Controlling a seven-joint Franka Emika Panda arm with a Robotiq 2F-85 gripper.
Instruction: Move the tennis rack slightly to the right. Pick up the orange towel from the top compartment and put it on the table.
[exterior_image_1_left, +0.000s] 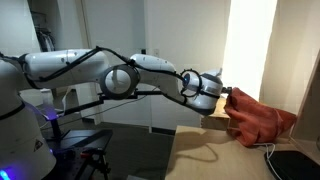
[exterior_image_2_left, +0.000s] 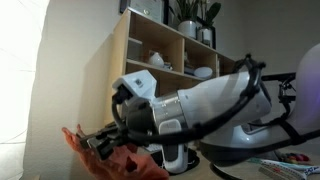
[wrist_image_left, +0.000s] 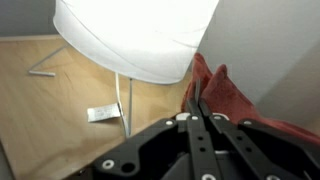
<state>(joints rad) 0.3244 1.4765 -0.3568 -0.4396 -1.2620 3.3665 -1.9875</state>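
**Arm stretched out flat, gripper pinching the orange towel over the table**

I am seeing the arm reaching out almost fully level in an exterior view, the elbow only slightly bent and the wrist pointing sideways, away from the base. In an exterior view the forearm is filling the foreground in front of the wooden shelf unit, with the wrist dipping down and away from the shelf.

The gripper is showing its two fingers pressed narrow together in the wrist view, with red-orange cloth caught at the tips. I am reading that as clamped on the orange towel.

The towel is hanging bunched from the gripper. Its long axis is running from the fingertips diagonally down and away from the arm, and its free end is pointing off the far side. It is out of the shelf, over the wooden table. I cannot tell if its lower folds are touching the surface.

In the wrist view the cloth is rising just beside the fingertips, next to a big white round shade.
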